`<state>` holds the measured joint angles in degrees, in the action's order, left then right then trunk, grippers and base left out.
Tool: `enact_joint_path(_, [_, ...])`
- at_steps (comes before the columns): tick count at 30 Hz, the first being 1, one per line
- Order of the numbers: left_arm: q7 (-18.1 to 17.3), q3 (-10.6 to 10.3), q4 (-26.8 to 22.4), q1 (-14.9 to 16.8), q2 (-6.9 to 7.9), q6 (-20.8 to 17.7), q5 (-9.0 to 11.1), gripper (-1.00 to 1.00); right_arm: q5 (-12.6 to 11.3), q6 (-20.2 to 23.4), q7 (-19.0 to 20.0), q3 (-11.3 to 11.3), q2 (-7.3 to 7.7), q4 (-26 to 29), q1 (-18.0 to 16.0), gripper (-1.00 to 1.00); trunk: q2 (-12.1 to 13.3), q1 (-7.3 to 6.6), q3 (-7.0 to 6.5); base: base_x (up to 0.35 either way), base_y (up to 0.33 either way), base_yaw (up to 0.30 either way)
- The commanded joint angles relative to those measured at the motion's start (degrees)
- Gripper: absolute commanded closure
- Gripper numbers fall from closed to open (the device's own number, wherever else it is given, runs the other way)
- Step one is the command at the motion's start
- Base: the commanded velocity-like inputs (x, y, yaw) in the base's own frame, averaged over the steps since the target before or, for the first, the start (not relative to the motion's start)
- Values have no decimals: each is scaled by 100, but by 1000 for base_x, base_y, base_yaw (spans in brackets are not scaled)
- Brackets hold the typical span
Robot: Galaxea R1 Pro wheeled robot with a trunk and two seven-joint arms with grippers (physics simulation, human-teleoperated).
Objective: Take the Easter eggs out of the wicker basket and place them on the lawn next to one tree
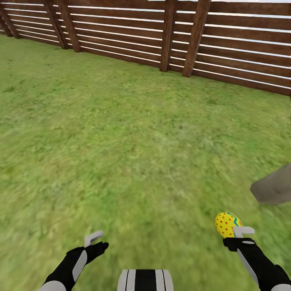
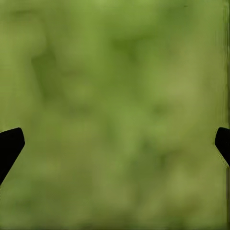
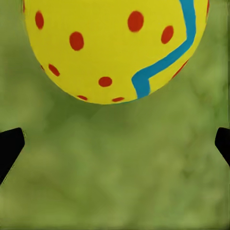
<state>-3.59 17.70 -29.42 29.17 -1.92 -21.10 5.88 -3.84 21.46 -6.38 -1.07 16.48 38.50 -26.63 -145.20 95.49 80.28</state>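
Right gripper [image 1: 234,230]: fingers spread wide, nothing held; an Easter egg [image 1: 227,224] sits on the lawn [image 1: 133,153] just beyond them.
Left gripper [image 1: 96,241]: fingers spread wide, nothing held.
Background: wooden fence [image 1: 182,36]; grey shape [image 1: 275,186] at the right edge.

The fence [image 1: 178,36] runs off the head view's top and both sides. A grey-tan shape [image 1: 275,186] is cut by the right edge, too partial to identify. The egg [image 3: 115,48] is cropped at the right wrist view's top. Grass [image 2: 115,105] is blurred in both wrist views, where only 2 dark fingertips [image 2: 9,146] show at the edges.
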Motion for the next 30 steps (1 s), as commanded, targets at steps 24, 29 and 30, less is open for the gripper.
enact_joint_path(24, [-19,49,-29,1,9,-52,46,-100,30,119,-25,-111,-187,0,0,-100,31,-63,-543,-237,0,47])
enact_joint_path(29, [-15,46,-29,1,7,-52,54,-100,32,122,-28,-113,-197,0,0,-100,37,-76,-666,-50,0,274])
enact_joint_path(30, [-15,43,-24,1,2,-49,43,-100,32,122,-29,-113,-197,0,0,-100,39,-78,-690,-277,0,275])
